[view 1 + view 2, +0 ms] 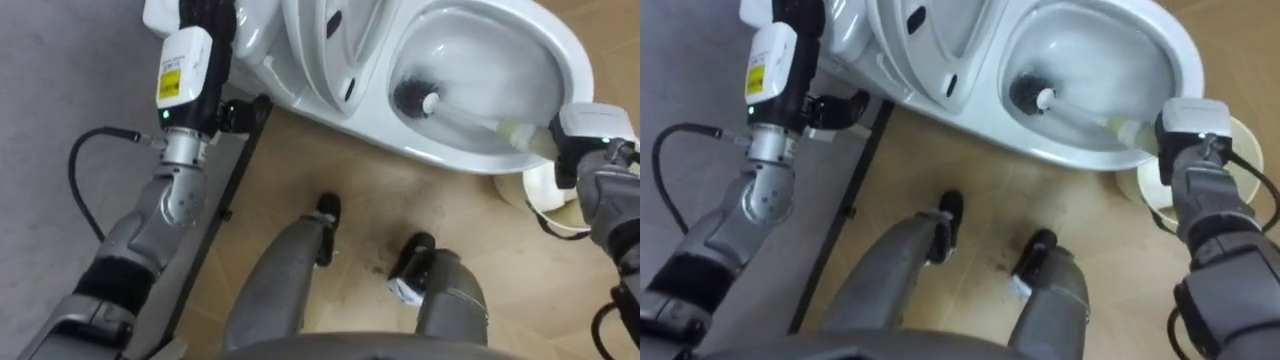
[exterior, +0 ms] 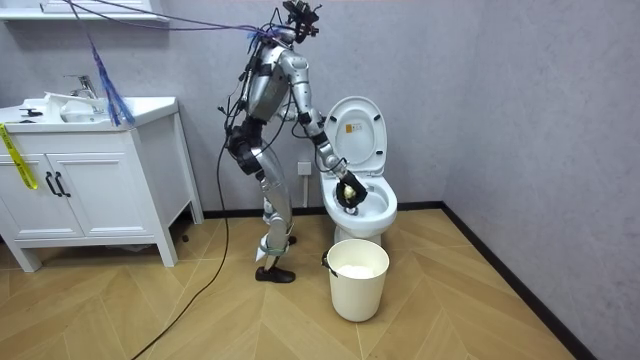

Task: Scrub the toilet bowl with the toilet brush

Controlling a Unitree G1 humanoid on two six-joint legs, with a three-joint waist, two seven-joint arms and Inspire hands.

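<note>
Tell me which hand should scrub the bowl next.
Right. The right hand grips the brush handle, its head in the toilet bowl; the left hand is off beside the raised lid.

The brush (image 1: 415, 98) lies in the toilet bowl (image 1: 575, 55), the bucket (image 2: 357, 278) seemingly just before it

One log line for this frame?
right hand: grips toilet brush | brush head: inside toilet bowl | left hand: beside raised lid
</note>
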